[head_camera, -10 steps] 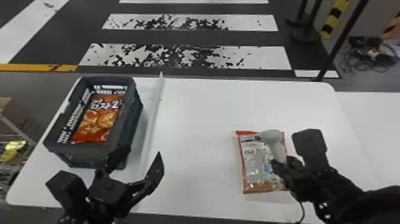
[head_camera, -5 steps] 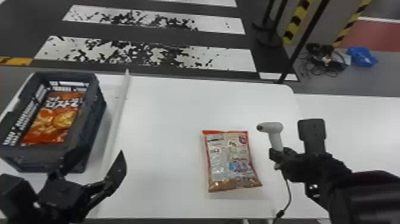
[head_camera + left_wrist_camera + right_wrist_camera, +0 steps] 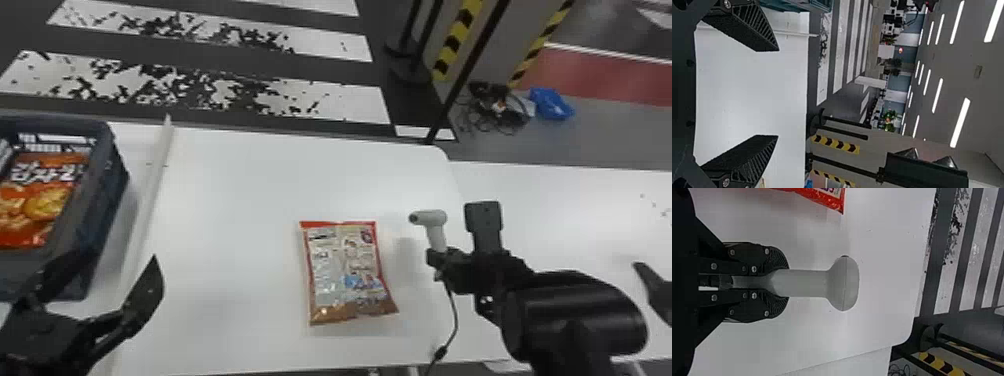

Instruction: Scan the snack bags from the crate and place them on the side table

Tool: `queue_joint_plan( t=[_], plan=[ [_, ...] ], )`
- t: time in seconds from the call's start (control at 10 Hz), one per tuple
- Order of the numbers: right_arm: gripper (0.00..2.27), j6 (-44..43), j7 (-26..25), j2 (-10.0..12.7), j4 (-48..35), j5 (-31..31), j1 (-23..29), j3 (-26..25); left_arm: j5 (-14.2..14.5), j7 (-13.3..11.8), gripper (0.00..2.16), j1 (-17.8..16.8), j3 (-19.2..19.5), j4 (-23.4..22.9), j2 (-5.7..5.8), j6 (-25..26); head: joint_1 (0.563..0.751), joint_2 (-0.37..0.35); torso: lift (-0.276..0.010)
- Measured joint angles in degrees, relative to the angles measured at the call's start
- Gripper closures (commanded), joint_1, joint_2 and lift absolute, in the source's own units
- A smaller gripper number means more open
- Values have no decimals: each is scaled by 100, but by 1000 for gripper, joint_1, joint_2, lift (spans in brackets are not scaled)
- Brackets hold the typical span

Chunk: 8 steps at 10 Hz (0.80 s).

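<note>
Cannot follow crate (image 3: 95, 195) or orange snack bag (image 3: 37, 200) past head view's left edge; crate also cropped by left wrist view's top edge. Near side of crate partly masked by left gripper (image 3: 122, 257). Cannot see crate floor under orange snack bag. Cannot resolve small print on silver-and-red bag (image 3: 345, 270) in head view; cropped at right wrist view's top edge. Lower grip of scanner (image 3: 435, 225) partly hidden between fingers of right gripper (image 3: 440, 257). Cable (image 3: 454, 315) lost past head view's bottom edge. Unable to identify dark shape (image 3: 657, 292), cut by right edge, or blue item (image 3: 551, 104) on floor.
</note>
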Motion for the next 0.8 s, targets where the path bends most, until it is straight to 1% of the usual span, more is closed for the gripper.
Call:
queue_joint_plan(
  t=[0.2,0.3,0.4,0.5,0.6,0.7,0.8],
  plan=[
    [2253,-236,42,-57,387,-32,-78,-9,0,0,83,-25,4,17,0,13,695,-249,-50],
    [2199,-319,42,-62,505,-33,-96,-10,-1,0,83,-41,4,22,-5,22,695,-253,-50],
    [2078,-385,42,-66,578,-30,-106,-6,-1,0,83,-52,4,28,-9,32,695,-256,-50],
    [1909,-449,42,-65,642,-30,-111,4,-1,0,83,-56,4,32,-9,35,695,-256,-50],
    [1666,-472,42,-64,709,-34,-125,7,-1,0,83,-56,4,33,-3,36,695,-257,-50],
    [1035,-462,42,-61,764,-37,-133,13,0,0,83,-52,4,33,0,35,695,-257,-50],
    [178,-447,42,-57,794,-60,-138,15,4,-6,83,-46,4,33,0,28,695,-258,-50]
  ],
)
